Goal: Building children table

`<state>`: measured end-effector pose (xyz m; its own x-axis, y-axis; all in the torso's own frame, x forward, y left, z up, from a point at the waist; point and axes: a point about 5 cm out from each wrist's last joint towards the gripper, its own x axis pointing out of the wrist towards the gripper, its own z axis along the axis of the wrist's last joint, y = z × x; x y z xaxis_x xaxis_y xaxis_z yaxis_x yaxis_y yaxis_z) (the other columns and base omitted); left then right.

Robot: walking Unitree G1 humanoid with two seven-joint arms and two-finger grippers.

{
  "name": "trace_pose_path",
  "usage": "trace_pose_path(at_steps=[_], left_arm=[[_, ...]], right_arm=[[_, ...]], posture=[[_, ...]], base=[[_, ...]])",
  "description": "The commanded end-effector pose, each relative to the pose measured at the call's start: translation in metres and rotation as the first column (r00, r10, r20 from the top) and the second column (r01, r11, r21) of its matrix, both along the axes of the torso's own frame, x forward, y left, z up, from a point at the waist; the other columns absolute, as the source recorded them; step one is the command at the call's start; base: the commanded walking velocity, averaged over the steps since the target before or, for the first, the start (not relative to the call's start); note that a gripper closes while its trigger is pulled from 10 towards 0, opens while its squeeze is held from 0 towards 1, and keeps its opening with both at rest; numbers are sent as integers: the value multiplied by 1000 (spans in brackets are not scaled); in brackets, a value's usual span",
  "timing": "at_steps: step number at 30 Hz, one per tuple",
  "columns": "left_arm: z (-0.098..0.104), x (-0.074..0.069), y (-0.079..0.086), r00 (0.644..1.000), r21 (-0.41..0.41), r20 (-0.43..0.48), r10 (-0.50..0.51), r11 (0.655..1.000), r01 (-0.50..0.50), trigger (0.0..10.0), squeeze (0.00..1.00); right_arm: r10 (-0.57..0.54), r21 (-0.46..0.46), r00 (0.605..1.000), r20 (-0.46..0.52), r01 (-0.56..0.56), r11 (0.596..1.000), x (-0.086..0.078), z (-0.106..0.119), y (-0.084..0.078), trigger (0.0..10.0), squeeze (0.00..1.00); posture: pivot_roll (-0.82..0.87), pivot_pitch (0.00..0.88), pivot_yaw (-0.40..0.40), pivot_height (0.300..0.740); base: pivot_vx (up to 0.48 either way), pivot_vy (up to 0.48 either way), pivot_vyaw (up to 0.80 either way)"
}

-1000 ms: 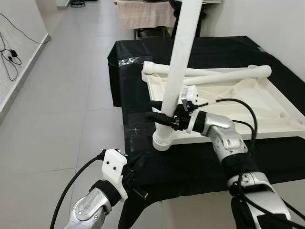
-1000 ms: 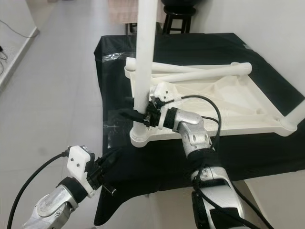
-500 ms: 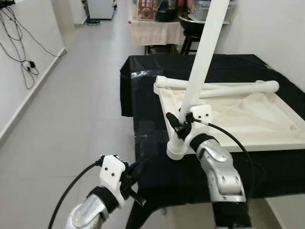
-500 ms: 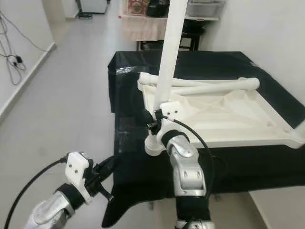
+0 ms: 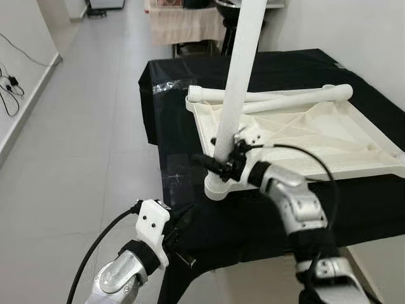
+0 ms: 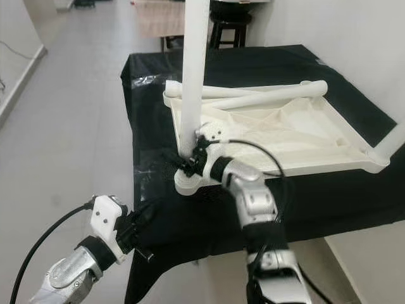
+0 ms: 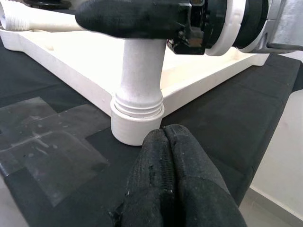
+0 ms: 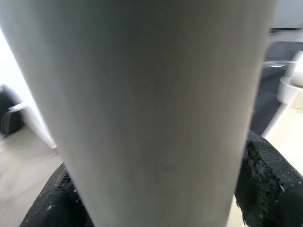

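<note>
Right hand (image 5: 223,166) clamped round upright white plastic table leg (image 5: 235,101), seated in corner socket of upturned white tabletop (image 5: 316,136) on black-draped table (image 5: 209,221), presumably for screwing home. Left hand (image 7: 171,182) pinched shut, empty, by the table edge.

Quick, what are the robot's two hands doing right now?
Left end effector: shut, holding nothing, by the edge of the black-covered table.
Right end effector: shut on the upright white plastic table leg.

No readable text, label or number seems visible on anything here.
</note>
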<state>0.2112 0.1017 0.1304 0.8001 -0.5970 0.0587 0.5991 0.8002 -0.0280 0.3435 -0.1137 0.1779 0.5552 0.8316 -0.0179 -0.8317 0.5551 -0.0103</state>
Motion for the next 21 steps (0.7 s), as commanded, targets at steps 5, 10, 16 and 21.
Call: trace_pose_path(at_steps=[5, 10, 16, 21], left_arm=[[0, 0, 1, 1000, 14, -2, 1, 1000, -1, 10000, 0], [2, 1, 2, 1000, 14, 0, 4, 1000, -4, 10000, 0], [5, 0, 2, 1000, 8, 3, 8, 1000, -8, 10000, 0], [5, -1, 3, 1000, 6, 1, 6, 1000, -6, 10000, 0]], right_arm=[[215, 4, 976, -27, -215, 977, 7, 0, 13, 0, 0], [187, 0, 982, -24, -187, 982, 18, 5, 7, 0, 0], [16, -83, 998, -53, -20, 996, 17, -11, -12, 0, 0], [-215, -149, 973, -80, 202, 968, 15, -27, -18, 0, 0]], posture=[[80, 67, -59, 740], [91, 76, -71, 740], [74, 97, -69, 740], [70, 100, -70, 740]], base=[[0, 0, 0], [0, 0, 0], [0, 0, 0], [0, 0, 0]])
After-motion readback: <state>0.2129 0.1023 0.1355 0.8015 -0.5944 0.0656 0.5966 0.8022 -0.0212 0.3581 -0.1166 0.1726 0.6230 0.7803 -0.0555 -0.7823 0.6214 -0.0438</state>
